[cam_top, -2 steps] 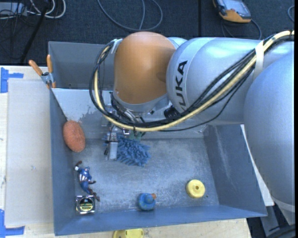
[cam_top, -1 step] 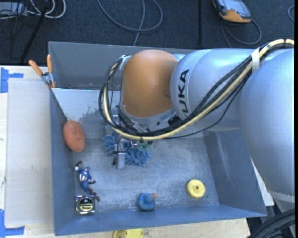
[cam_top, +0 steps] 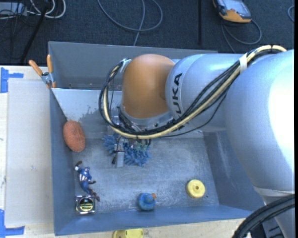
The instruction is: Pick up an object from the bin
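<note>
1. Hand: I see it at frame centre of the grey metal bin, down on a blue bristly clump. I cannot tell how wide it stands.
2. Orange-brown oval lump: left of the clump.
3. Small blue figure and yellow-and-black tape measure: lower left.
4. Blue round knob and yellow disc: lower centre, well apart from the hand.

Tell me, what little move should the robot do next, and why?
Probably ease down a touch onto the blue frilly toy: the gripper is right over it near the bin's middle, while the orange lump, yellow ring and blue ball lie well apart, so it is the nearest thing.
</note>
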Robot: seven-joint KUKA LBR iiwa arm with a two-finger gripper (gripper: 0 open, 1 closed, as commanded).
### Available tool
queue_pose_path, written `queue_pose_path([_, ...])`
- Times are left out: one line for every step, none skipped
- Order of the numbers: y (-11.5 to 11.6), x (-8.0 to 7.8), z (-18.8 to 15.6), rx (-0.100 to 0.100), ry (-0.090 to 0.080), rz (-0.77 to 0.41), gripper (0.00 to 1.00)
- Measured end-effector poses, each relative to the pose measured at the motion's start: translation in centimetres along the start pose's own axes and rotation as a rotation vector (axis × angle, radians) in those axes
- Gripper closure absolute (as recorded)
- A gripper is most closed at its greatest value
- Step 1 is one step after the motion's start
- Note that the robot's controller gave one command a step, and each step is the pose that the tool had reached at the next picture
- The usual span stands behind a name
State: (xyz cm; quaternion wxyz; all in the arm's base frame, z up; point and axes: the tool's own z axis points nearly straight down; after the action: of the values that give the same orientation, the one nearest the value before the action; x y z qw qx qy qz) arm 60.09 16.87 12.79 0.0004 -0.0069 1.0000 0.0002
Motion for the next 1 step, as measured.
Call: queue_pose_path([-2.64,-1.39,4.71,-0.001,-0.003,0.004,0.00])
